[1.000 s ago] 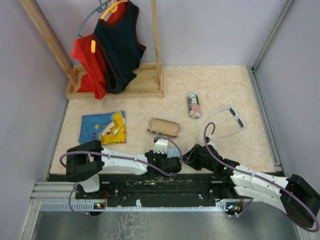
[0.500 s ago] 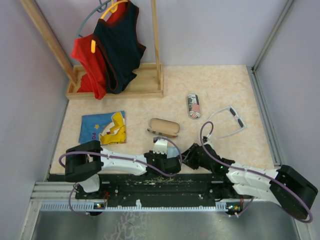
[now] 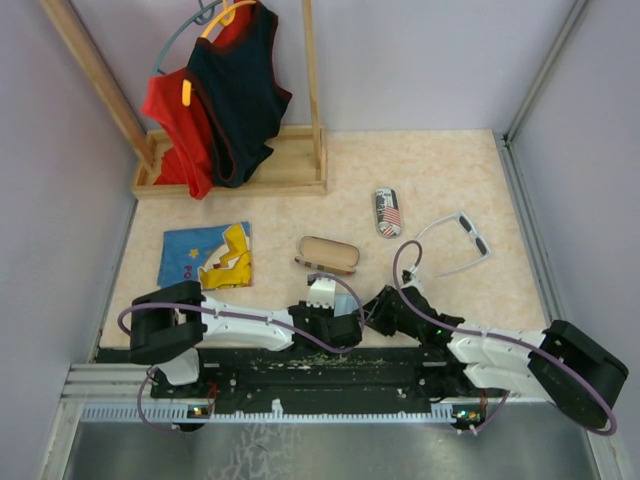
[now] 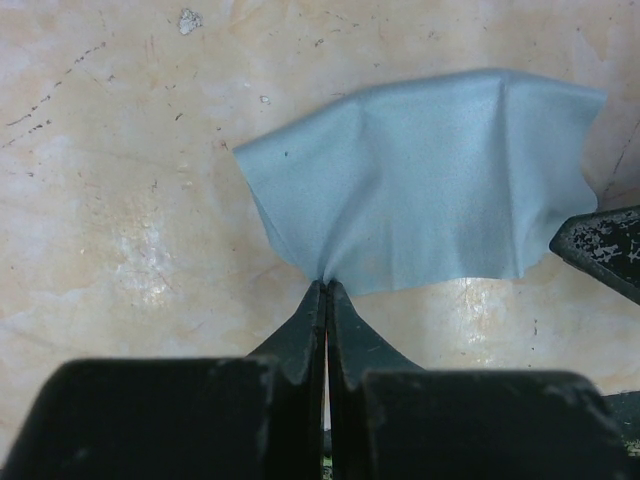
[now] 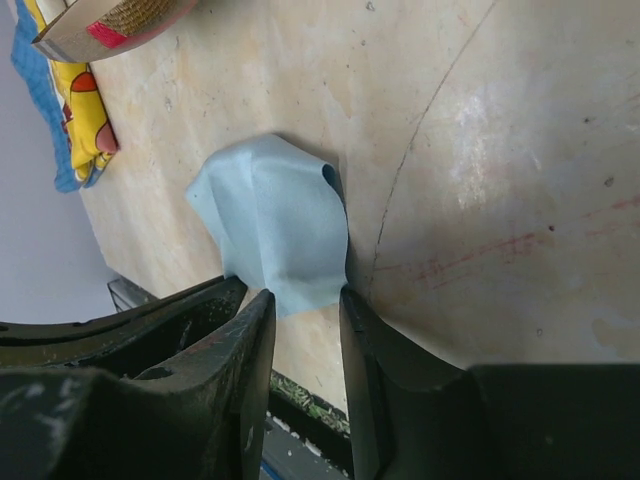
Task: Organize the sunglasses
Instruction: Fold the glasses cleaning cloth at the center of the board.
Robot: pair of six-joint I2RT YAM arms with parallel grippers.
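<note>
From above, one white-framed pair of sunglasses (image 3: 472,236) and two cases, a flag-print case (image 3: 388,212) and a tan case (image 3: 328,253), lie on the beige marbled table (image 3: 430,170) between lilac walls (image 3: 420,60). The sunglasses lie well apart from the left claw (image 3: 355,325) and the right claw (image 3: 374,314), up and to the right.

At the left wrist, the left claw is pressed together, pinching one light-blue cloth (image 4: 420,185) by its edge.

At the right wrist, the right claw's fingers stand slightly spread, with the cloth's edge between them.

Both arms low, reaching inward, grippers nearly tip to tip.
Left arm (image 3: 240,322) lay stretched rightward; left gripper (image 4: 327,286) jaws were pressed together on a light-blue cloth (image 4: 420,180) edge. Right arm (image 3: 500,350) reached leftward; right gripper (image 5: 300,296) jaws stood narrowly parted astride that cloth's border.
</note>
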